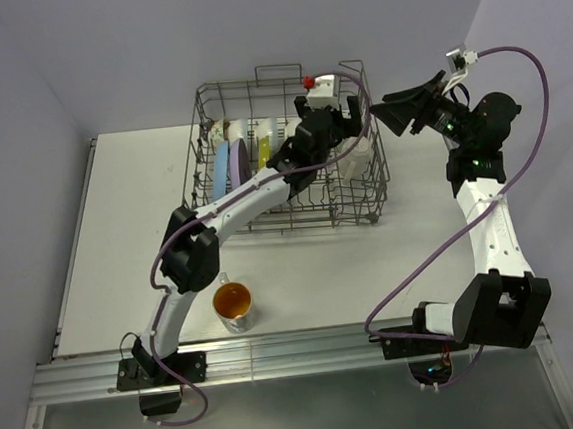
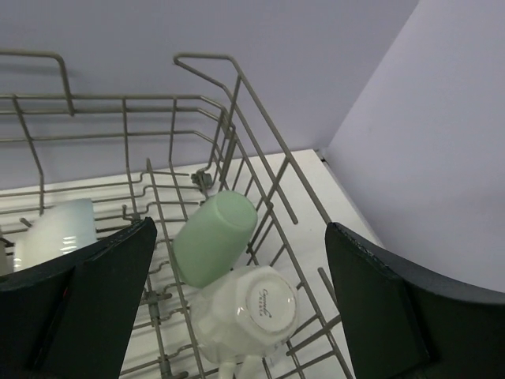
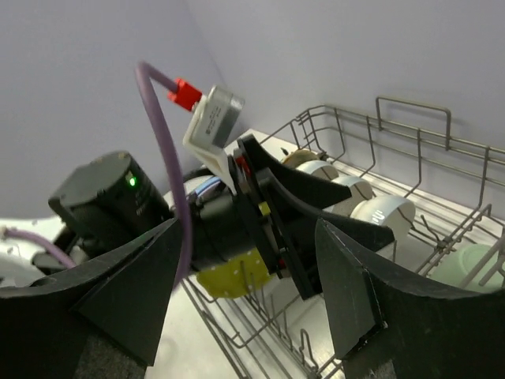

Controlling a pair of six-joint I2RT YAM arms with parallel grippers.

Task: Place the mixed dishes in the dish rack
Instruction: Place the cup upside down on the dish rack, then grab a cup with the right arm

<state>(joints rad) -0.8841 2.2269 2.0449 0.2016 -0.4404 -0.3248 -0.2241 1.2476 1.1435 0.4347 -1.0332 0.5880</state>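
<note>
The dish rack (image 1: pixel 376 182) stands at the back of the table. On its left side a blue plate (image 1: pixel 224 170), a lavender plate (image 1: pixel 240 163) and a yellow-green plate (image 1: pixel 257 155) stand upright, with white bowls (image 1: pixel 224 130) behind them. My left gripper (image 1: pixel 350 119) hangs open above the rack's right end. In the left wrist view its open fingers (image 2: pixel 102 292) frame a pale green cup (image 2: pixel 215 237) and an upside-down white mug (image 2: pixel 248 312) lying on the wires, neither held. My right gripper (image 1: pixel 386 110) is open and empty, just right of the rack. An orange-inside cup (image 1: pixel 233 304) stands on the table.
The right wrist view shows the left wrist and its camera (image 3: pixel 213 118) close in front, and the rack's wire wall (image 3: pixel 414 106) with white bowls (image 3: pixel 383 213) behind. A purple cable (image 1: pixel 541 82) loops over the right arm. Walls close in behind and to the right.
</note>
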